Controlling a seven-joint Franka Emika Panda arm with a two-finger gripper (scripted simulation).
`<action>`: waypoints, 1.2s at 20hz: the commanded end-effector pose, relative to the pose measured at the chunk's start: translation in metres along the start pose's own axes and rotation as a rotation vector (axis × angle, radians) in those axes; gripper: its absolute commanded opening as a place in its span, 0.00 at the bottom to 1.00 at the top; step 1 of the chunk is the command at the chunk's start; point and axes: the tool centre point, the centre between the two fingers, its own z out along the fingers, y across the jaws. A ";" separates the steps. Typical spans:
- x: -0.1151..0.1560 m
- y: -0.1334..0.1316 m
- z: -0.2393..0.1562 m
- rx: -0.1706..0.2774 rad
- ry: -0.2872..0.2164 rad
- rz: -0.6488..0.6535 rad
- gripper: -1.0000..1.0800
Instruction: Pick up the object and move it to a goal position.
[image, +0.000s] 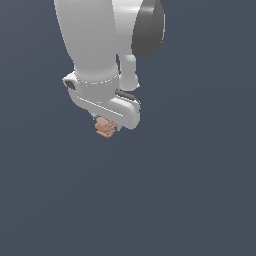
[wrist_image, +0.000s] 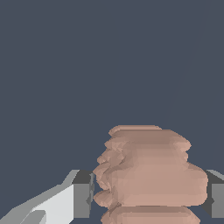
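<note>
**Pink lump held between the fingers**

The white arm reaches down from the top of the exterior view, and its gripper (image: 106, 121) is closed around the lump (image: 105, 127), a small bumpy salmon-pink chunk that pokes out just below the white hand. In the wrist view the lump (wrist_image: 151, 175) sits between the two fingers (wrist_image: 82, 199), one pressed against each side. Behind everything is a plain dark blue-grey background

The white gripper (image: 107, 120) body hides the object's (image: 105, 127) upper part and the fingertips in the exterior view. The wrist view's edge cuts off the object's lower end.
</note>
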 end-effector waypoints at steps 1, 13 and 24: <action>0.010 0.002 -0.015 0.000 -0.001 0.000 0.00; 0.047 0.010 -0.070 -0.001 -0.001 -0.001 0.00; 0.069 0.014 -0.102 -0.001 -0.001 -0.001 0.00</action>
